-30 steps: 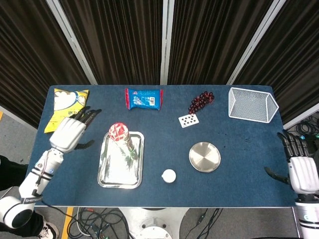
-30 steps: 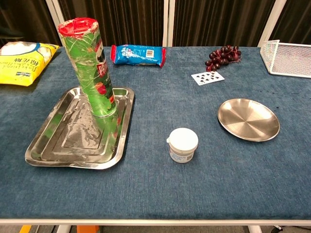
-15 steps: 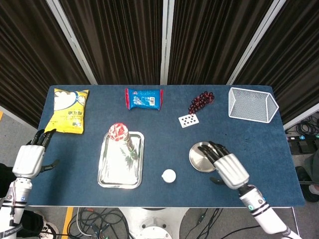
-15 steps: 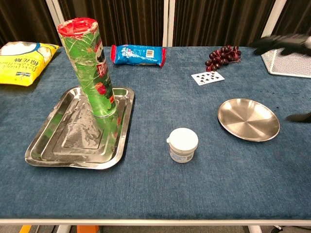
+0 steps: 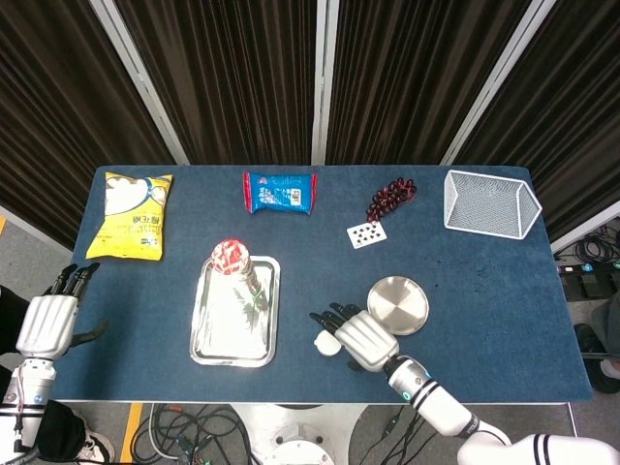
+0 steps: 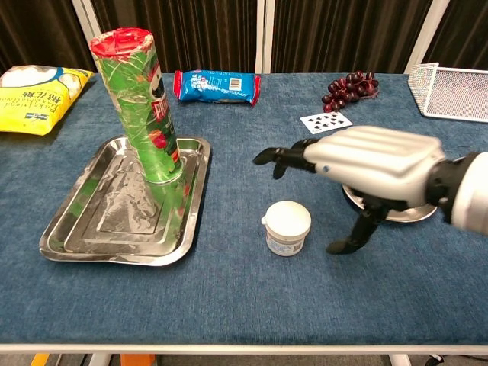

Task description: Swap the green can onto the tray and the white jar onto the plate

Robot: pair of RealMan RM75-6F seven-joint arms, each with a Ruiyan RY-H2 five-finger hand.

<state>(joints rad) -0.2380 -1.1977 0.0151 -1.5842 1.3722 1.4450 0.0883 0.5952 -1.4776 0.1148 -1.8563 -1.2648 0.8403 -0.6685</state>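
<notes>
The green can (image 5: 232,262) (image 6: 141,107) with a red lid stands upright at the far end of the steel tray (image 5: 218,334) (image 6: 76,229). The white jar (image 6: 287,227) sits on the blue table between tray and plate. In the head view most of the jar (image 5: 321,342) shows from under my right hand (image 5: 358,337). My right hand (image 6: 374,164) hovers just above and right of the jar, fingers spread, thumb pointing down beside it, holding nothing. The round steel plate (image 5: 399,302) lies empty right of that hand. My left hand (image 5: 46,325) is open, off the table's left edge.
Along the far side lie a yellow snack bag (image 5: 129,213), a blue snack packet (image 5: 279,192), dark grapes (image 5: 390,197), playing cards (image 5: 366,233) and a white wire basket (image 5: 489,203).
My right hand has swept left from over the plate to above the white jar. The left hand has drawn slightly further back off the table's left edge.
</notes>
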